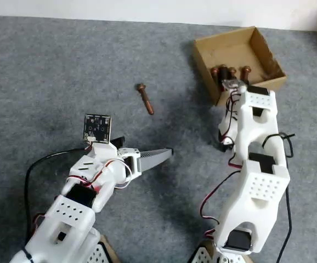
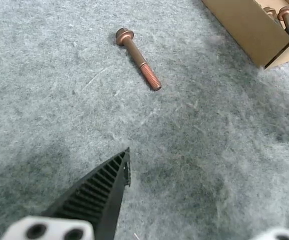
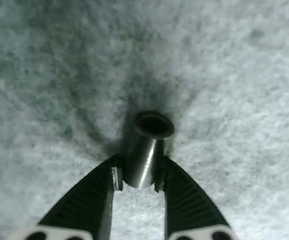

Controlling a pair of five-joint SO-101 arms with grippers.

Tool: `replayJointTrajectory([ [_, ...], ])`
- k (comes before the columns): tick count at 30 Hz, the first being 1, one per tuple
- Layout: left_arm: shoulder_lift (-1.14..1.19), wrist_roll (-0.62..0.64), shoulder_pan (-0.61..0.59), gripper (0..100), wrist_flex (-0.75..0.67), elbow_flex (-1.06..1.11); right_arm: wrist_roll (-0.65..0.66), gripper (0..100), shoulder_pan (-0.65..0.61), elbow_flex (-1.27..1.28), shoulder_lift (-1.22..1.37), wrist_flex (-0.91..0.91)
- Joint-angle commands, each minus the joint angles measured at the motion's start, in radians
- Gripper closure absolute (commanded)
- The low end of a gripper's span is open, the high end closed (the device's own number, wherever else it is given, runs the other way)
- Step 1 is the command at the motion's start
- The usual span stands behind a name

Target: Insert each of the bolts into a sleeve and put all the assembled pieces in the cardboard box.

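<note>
A copper bolt [image 1: 145, 98] lies loose on the grey carpet, left of the cardboard box [image 1: 232, 51]; the left wrist view has the bolt [image 2: 138, 59] ahead of my left gripper. That left gripper [image 1: 146, 147] is open and holds nothing, one dark finger [image 2: 107, 187] pointing toward the bolt from a distance. My right gripper [image 3: 138, 179] is shut on a metal sleeve [image 3: 147, 147], held with its open end up, close over the carpet. In the high view it is tucked under the right arm [image 1: 254, 131], just in front of the box. Several assembled pieces [image 1: 232, 72] lie inside the box.
The box stands at the back right, with its near corner [image 2: 249, 25] in the left wrist view. Open carpet lies between the two arms and around the loose bolt. The left arm's camera board [image 1: 96, 127] sticks up above its wrist.
</note>
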Motion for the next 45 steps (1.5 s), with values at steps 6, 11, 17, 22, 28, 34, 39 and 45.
replayJointTrajectory([
  [6,-0.016,-0.009,0.018,49,-0.021,-0.007,-0.046,90.3,-0.05,-0.108,-0.002,0.067],
  [11,-0.016,-0.009,0.018,49,-0.021,-0.007,-0.051,90.3,-0.047,-0.173,-0.002,0.067],
  [17,-0.016,-0.009,0.018,49,-0.021,-0.007,-0.054,90.3,-0.044,-0.216,0.002,0.058],
  [22,-0.016,-0.009,0.019,49,-0.021,-0.007,-0.055,90.3,-0.044,-0.271,-0.001,0.067],
  [28,-0.016,-0.009,0.019,49,-0.021,-0.007,-0.084,90.3,-0.045,-0.315,0.004,0.067],
  [34,-0.016,-0.009,0.019,49,-0.021,-0.007,-0.083,90.0,-0.048,-0.314,0.005,0.067],
  [39,-0.016,-0.009,0.019,49,-0.021,-0.005,-0.078,89.9,-0.051,-0.282,0.007,0.111],
  [45,-0.016,-0.009,0.019,49,-0.021,-0.005,0.003,89.9,-0.07,-0.188,0.007,0.119],
])
